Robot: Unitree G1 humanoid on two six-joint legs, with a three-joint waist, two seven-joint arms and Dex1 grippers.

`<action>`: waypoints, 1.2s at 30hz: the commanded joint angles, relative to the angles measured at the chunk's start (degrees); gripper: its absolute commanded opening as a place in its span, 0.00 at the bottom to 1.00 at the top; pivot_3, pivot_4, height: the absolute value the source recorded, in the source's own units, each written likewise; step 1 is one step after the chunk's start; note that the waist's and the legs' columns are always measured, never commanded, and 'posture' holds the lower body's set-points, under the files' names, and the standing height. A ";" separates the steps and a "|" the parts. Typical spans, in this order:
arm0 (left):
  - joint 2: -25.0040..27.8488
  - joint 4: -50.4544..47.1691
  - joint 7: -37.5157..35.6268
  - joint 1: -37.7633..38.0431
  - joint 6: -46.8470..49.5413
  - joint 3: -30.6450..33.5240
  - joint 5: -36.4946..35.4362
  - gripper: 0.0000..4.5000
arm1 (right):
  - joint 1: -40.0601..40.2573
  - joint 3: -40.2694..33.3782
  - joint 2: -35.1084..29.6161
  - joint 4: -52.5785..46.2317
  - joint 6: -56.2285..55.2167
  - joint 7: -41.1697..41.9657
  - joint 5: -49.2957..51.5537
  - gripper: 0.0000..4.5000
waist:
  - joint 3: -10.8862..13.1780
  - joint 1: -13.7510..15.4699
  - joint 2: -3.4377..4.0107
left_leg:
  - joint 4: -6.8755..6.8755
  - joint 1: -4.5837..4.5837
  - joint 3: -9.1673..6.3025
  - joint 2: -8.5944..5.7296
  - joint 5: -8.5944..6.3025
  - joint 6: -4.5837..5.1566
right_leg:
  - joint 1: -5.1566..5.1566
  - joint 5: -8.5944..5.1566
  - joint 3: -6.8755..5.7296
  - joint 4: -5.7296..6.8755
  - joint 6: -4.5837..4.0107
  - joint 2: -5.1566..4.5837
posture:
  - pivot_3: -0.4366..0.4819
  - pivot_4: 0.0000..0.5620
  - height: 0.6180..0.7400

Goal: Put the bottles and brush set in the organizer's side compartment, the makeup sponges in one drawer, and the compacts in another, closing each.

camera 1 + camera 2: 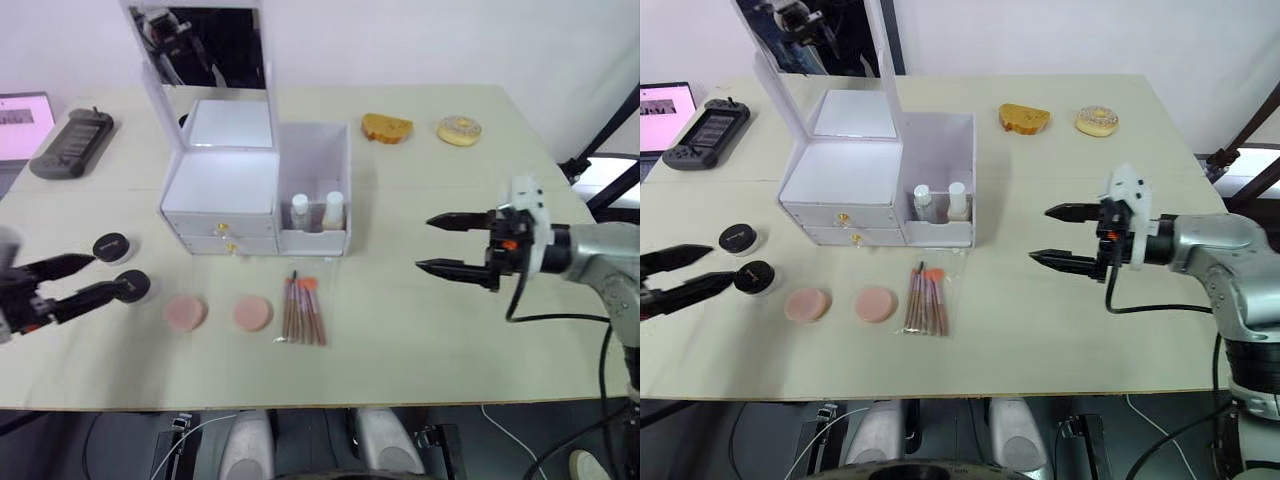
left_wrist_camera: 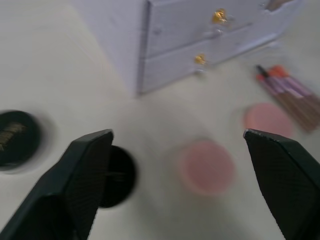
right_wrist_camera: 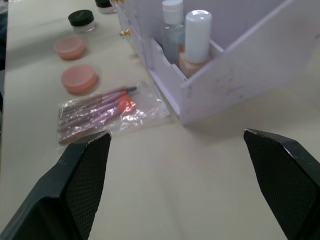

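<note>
Nearest to me, the brush set (image 1: 300, 310) lies in its clear sleeve on the worktop (image 1: 420, 330), just in front of the organizer (image 1: 255, 185). Beside it, toward my left, sit the two pink makeup sponges (image 1: 185, 313), side by side and apart from each other. Further left are two black compacts (image 1: 112, 246); my left fingers (image 1: 92, 276) are spread wide and hold nothing, hovering with the nearer compact (image 1: 133, 285) at their tips, though whether they touch it I cannot tell from the blurred wrist view. Two bottles (image 1: 317, 210) stand upright together in the organizer's side compartment. Both drawers, with their gold knobs (image 2: 218, 16), look shut, and the mirrored lid is raised. My right fingers (image 1: 1060, 236) are also wide apart and empty, held above bare worktop well to the right of the organizer, pointing toward it.
</note>
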 commanded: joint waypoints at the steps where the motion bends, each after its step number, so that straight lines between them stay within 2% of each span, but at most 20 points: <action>1: 2.60 -4.57 5.37 -9.21 14.55 -4.82 -16.21 0.57 | -3.40 1.02 1.25 -6.50 7.17 -3.24 6.12 1.00 | 0.00 0.01 0.01 | 0.01 0.00 0.00 0.00 0.00 0.00 | 0.00 0.00 0.00 0.01 0.00 0.00 | 0.48 0.27 1.00; 4: 0.58 -5.56 14.00 -17.47 19.92 -10.70 -22.96 0.20 | -5.29 1.67 3.47 -9.06 13.00 -8.40 9.35 1.00 | 0.00 -0.28 0.02 | -0.03 0.01 -0.04 0.00 0.00 0.00 | -0.01 0.02 0.00 0.00 0.03 0.04 | 0.48 0.27 1.00; 6: -0.54 -6.41 19.05 -21.93 22.98 -15.75 -24.86 0.01 | -6.49 1.70 4.82 -9.98 19.21 -11.45 13.80 1.00 | 0.01 -0.39 0.02 | -0.05 0.00 -0.12 0.00 0.00 0.00 | -0.01 0.13 -0.01 0.03 0.25 0.08 | 0.48 0.27 1.00; 10: -4.35 -5.61 25.01 -29.16 25.91 -23.34 -26.45 0.01 | -8.24 1.06 8.59 -10.27 28.92 -19.00 20.42 1.00 | 0.00 -0.23 0.00 | -0.03 -0.03 -0.32 -0.01 0.00 0.00 | -0.03 0.13 -0.06 0.17 0.24 0.18 | 0.48 0.27 1.00; 13: -10.16 -2.83 30.68 -35.78 26.51 -28.86 -23.05 0.01 | -10.03 3.61 10.68 -11.07 38.57 -27.15 20.37 1.00 | -0.02 0.01 0.01 | 0.02 -0.04 -0.36 -0.02 0.00 0.01 | -0.03 0.13 -0.06 0.22 0.24 0.20 | 0.48 0.27 1.00; 15: -14.89 -0.30 33.78 -39.37 27.91 -31.00 -23.88 0.01 | -11.42 2.92 14.23 -8.26 44.74 -30.43 21.58 1.00 | -0.03 0.34 -0.01 | 0.07 -0.05 -0.39 -0.03 0.01 0.01 | 0.00 0.13 -0.06 0.22 0.22 0.22 | 0.48 0.27 1.00; 18: -18.83 1.21 36.94 -41.03 30.71 -32.74 -24.03 0.01 | -12.00 1.47 18.64 -5.21 49.49 -34.65 22.13 1.00 | -0.04 0.40 -0.02 | 0.10 -0.07 -0.39 -0.03 0.01 0.01 | 0.01 0.14 -0.05 0.22 0.24 0.22 | 0.48 0.27 1.00; 25: -22.38 4.18 41.71 -42.07 33.61 -34.55 -17.41 0.01 | -9.96 2.29 22.82 0.46 49.82 -46.28 27.24 1.00 | -0.04 0.98 -0.02 | 0.03 -0.18 -0.48 -0.03 0.01 0.01 | -0.10 0.14 -0.09 0.24 0.25 0.27 | 0.48 0.27 1.00; 36: -24.56 3.97 37.53 -43.29 33.94 -37.57 -10.62 0.01 | -9.24 3.04 26.03 12.06 49.82 -64.59 40.77 1.00 | -0.08 0.99 -0.04 | 0.08 -0.21 -0.50 -0.03 0.01 0.02 | -0.08 0.14 -0.10 0.24 0.25 0.27 | 0.48 0.27 1.00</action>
